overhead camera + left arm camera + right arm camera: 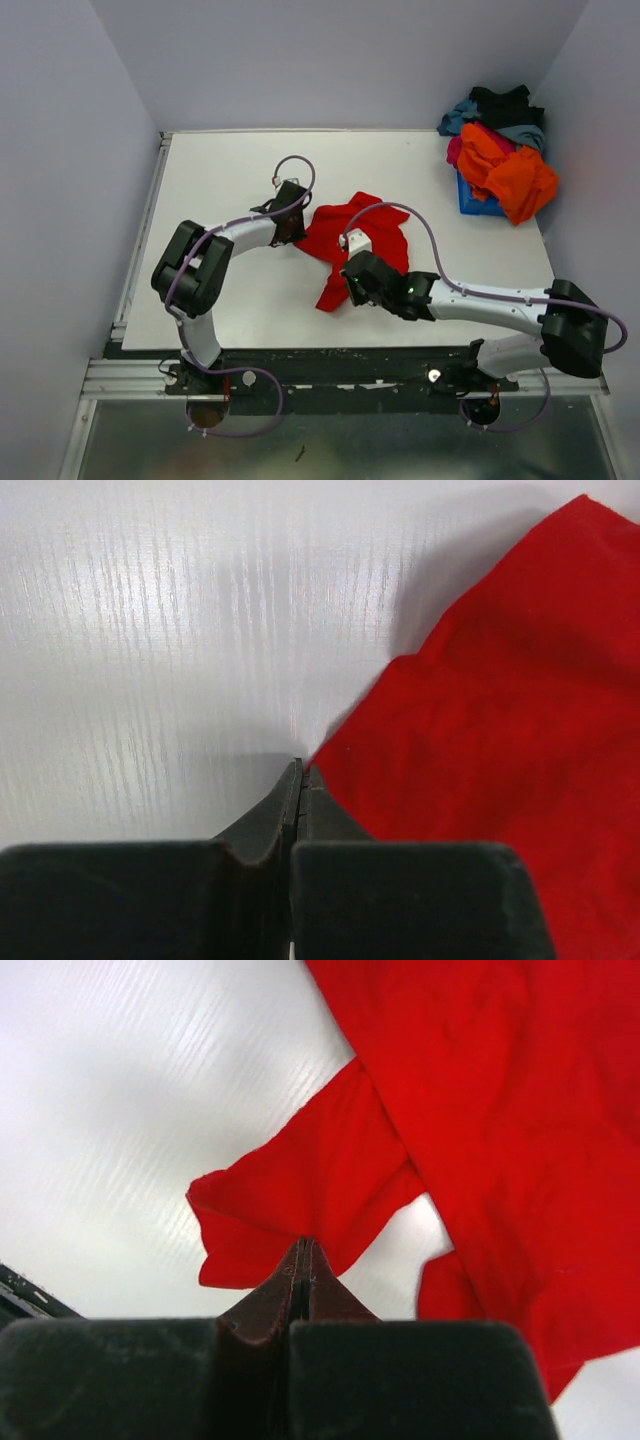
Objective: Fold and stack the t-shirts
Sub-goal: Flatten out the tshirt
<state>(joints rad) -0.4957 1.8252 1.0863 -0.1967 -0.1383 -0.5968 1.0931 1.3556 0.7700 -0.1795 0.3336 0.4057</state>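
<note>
My left hand (300, 772) is closed, its tip at the left edge of the red t-shirt (372, 232), which lies crumpled mid-worktop (225, 170). My right hand (303, 1247) is closed at a near flap; whether either hand pinches cloth I cannot tell. At far right, the other t-shirts (505, 160) are heaped over a blue bin (468, 203).

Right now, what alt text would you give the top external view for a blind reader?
A crumpled red t-shirt lies on the white table, the left gripper at its left edge and the right gripper at its near edge. Other t-shirts are heaped over a blue bin at the far right corner.
</note>
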